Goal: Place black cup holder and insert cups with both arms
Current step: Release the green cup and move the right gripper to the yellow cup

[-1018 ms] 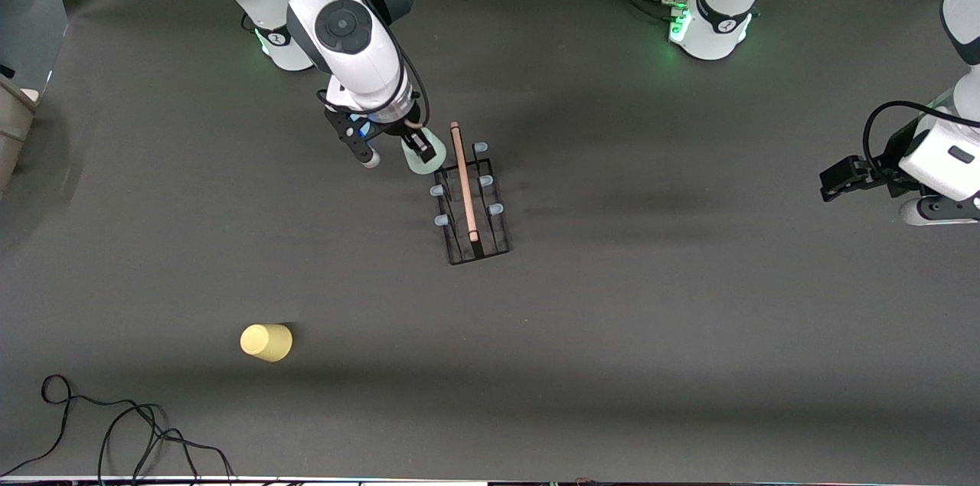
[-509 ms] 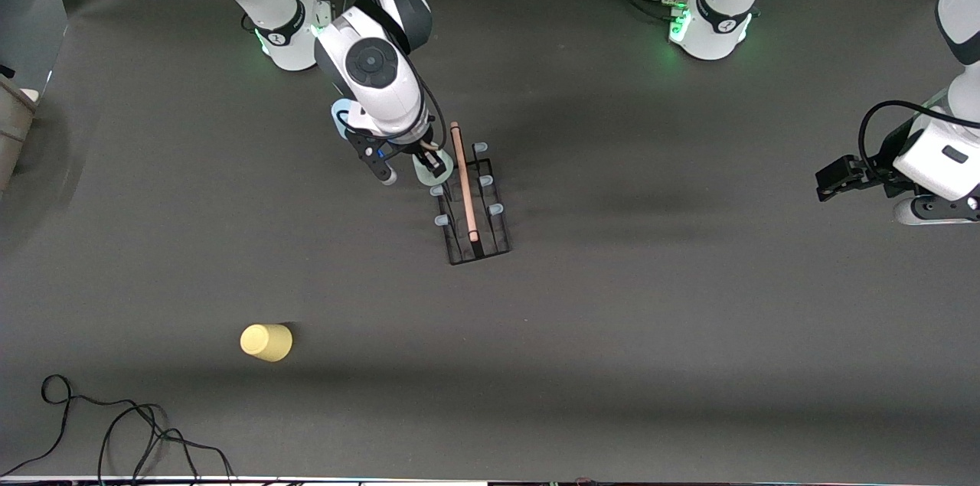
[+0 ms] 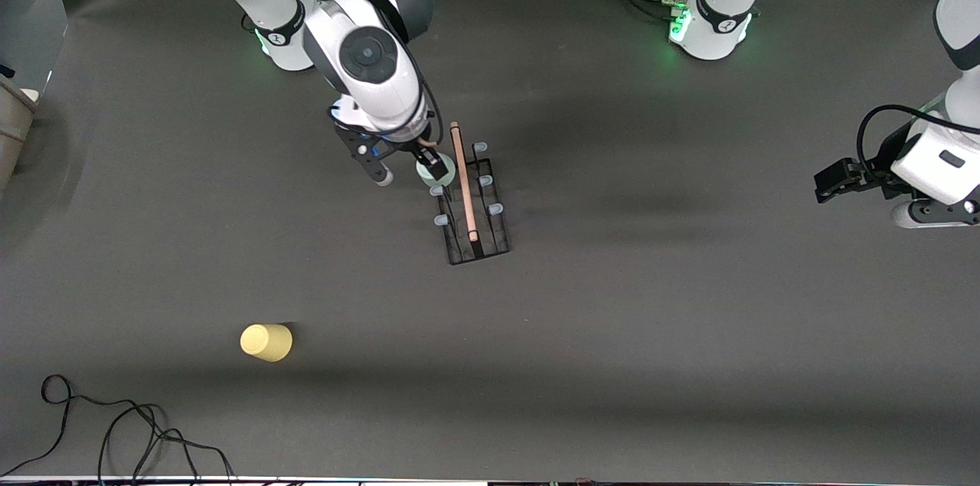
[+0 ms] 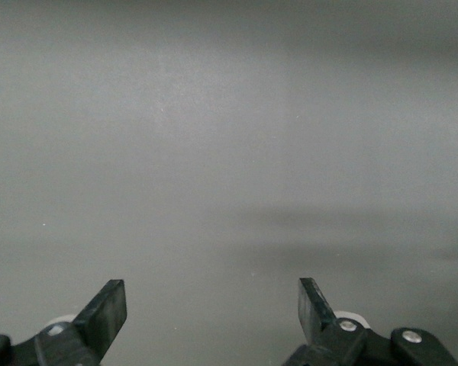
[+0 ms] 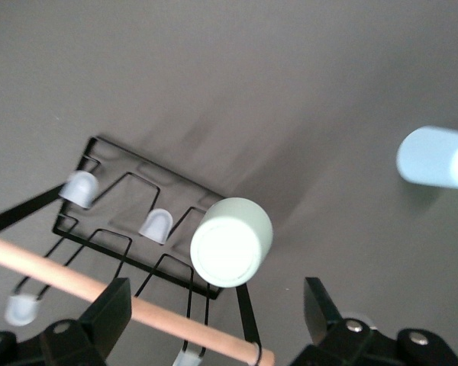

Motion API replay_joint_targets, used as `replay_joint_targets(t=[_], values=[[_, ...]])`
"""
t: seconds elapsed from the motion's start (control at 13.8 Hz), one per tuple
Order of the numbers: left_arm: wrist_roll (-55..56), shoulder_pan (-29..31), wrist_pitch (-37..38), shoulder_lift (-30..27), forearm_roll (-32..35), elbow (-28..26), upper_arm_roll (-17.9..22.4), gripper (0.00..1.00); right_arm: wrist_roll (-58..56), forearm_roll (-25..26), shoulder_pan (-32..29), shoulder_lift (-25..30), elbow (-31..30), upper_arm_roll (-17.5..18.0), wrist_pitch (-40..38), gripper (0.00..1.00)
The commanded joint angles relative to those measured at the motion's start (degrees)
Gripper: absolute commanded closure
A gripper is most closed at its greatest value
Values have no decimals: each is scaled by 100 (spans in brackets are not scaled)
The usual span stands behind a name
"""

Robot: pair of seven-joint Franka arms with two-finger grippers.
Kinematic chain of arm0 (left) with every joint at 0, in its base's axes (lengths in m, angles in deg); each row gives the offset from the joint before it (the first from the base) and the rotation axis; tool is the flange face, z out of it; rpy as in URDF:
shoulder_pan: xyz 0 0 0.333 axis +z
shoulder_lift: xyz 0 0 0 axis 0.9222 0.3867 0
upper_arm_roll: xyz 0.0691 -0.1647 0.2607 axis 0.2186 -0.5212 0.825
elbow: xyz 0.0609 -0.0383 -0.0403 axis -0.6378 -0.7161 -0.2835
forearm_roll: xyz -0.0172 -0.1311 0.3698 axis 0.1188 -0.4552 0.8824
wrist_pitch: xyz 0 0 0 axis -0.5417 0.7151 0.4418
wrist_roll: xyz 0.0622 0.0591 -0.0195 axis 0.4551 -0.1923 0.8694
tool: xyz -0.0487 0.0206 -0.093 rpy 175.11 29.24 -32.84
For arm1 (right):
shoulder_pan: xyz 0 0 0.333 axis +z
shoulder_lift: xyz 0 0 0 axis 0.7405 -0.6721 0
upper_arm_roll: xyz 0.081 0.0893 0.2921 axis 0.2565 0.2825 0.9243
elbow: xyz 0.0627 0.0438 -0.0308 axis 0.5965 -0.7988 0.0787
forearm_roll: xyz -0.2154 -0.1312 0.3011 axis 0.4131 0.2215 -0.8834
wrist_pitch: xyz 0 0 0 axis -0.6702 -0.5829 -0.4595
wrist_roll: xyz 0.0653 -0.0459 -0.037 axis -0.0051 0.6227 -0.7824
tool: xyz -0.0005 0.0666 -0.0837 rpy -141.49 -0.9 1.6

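a: hovering over the black cup holder (image 3: 469, 197), at the end farthest from the front camera, is the right gripper (image 3: 408, 171); its fingers stand wide apart with the pale mint green cup (image 5: 230, 241) between them but not touching either one.

b: so it let go?

a: yes. a second ago that cup was pinched and tilted beside the rack; now it sits upside down on a corner peg, bottom up, free of the fingers (image 5: 107, 314).

b: and the rack itself?

a: same place, mid-table, its wooden rod handle (image 3: 463, 181) running toward the camera. the other pale-tipped pegs (image 5: 156, 223) are bare.

b: other cups?

a: the yellow cup (image 3: 266, 342) stands on the table, nearer the front camera and toward the right arm's end, unmoved. the light blue cup (image 5: 437, 157) shows in the right wrist view, standing on the table near the rack.

b: left side?

a: the left gripper (image 4: 212, 313) waits well apart at its own end of the table, jaws wide and empty over bare grey tabletop (image 4: 229, 152), hardly shifted from before.
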State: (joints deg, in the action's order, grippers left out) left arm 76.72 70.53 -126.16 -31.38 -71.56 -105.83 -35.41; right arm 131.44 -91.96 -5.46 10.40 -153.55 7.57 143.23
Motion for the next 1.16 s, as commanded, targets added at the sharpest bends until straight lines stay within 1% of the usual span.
replay_joint_targets(t=[0.0,0.15,0.36,0.44,0.51,0.65,0.73,0.8,0.87,0.95,1.09], values=[[51,-64,16,74,-42,110,38,0,-1216,76,-30,-27,899,-558,-924,0],[60,-64,34,74,-42,119,38,0,-2473,76,-30,-27,1269,-1120,-1232,0],[69,-81,69,65,-33,110,38,0,-4774,24,-56,-106,1473,-2122,-1225,0],[69,-90,121,39,-33,119,38,0,-5530,15,-161,-141,1525,-2369,-1173,0],[60,-90,148,22,-16,119,38,0,-6182,23,-353,-307,1656,-2450,-1094,0],[17,-90,166,13,-16,110,38,0,-7273,6,-1003,-640,2042,-2442,-900,0],[-1,-81,166,13,-24,110,38,0,-7739,-73,-1249,-834,2210,-2433,-847,0],[-1,-64,166,-5,-24,110,47,0,-8083,-352,-1443,-1027,2342,-2433,-803,0],[-1,-46,218,-40,-16,119,47,0,-8295,-572,-1532,-1220,2378,-2442,-733,0],[-36,-37,270,-49,-7,127,47,0,-8437,-687,-1594,-1423,2378,-2433,-506,0],[-80,-11,262,-49,-7,136,73,0,-8517,-820,-1612,-1844,2352,-2407,213,0]])
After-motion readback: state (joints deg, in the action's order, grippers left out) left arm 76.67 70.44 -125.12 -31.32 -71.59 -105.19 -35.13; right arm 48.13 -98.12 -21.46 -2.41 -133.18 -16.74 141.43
